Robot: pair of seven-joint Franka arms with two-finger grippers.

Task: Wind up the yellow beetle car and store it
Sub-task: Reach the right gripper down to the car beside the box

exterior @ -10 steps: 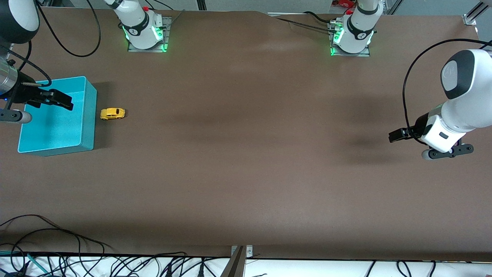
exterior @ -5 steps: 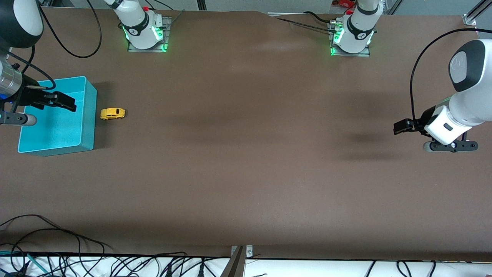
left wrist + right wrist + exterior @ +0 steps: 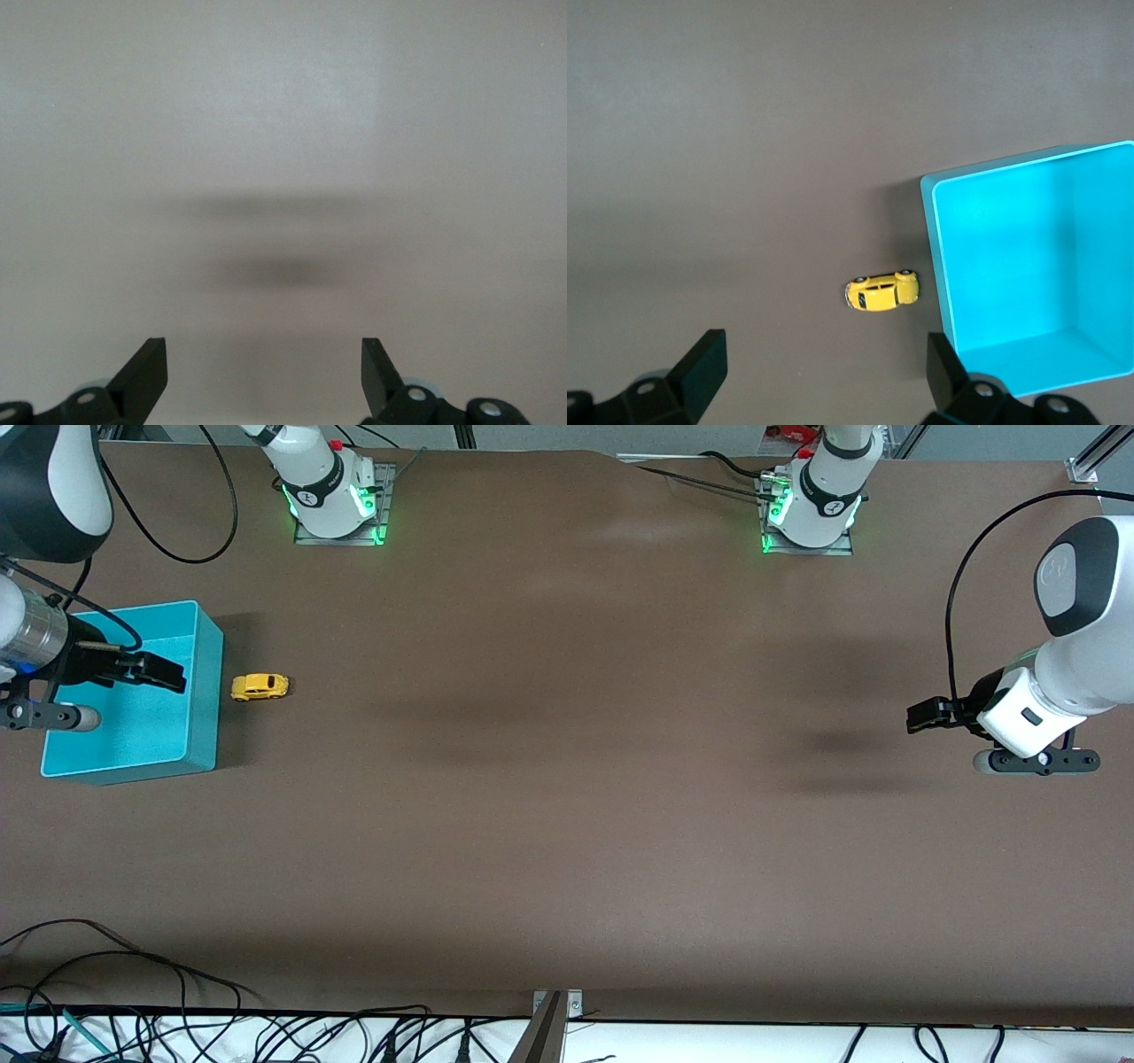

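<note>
This looks like a robot lab. Two white robot arms stand bolted on metal plates (image 3: 337, 533) at the top of the frame, with green lights glowing. The big brown bench (image 3: 567, 797) is nearly bare. Black cables (image 3: 133, 992) tangle along the bottom left edge.

table (image 3: 567, 779): brown, matte | on it: teal box (image 3: 202, 691), yellow beetle car (image 3: 260, 686) just beside box

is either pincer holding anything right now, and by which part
Nothing is held. The right pincer is open over the table by the car; the left pincer is open over bare table. The car sits beside the box.
</note>
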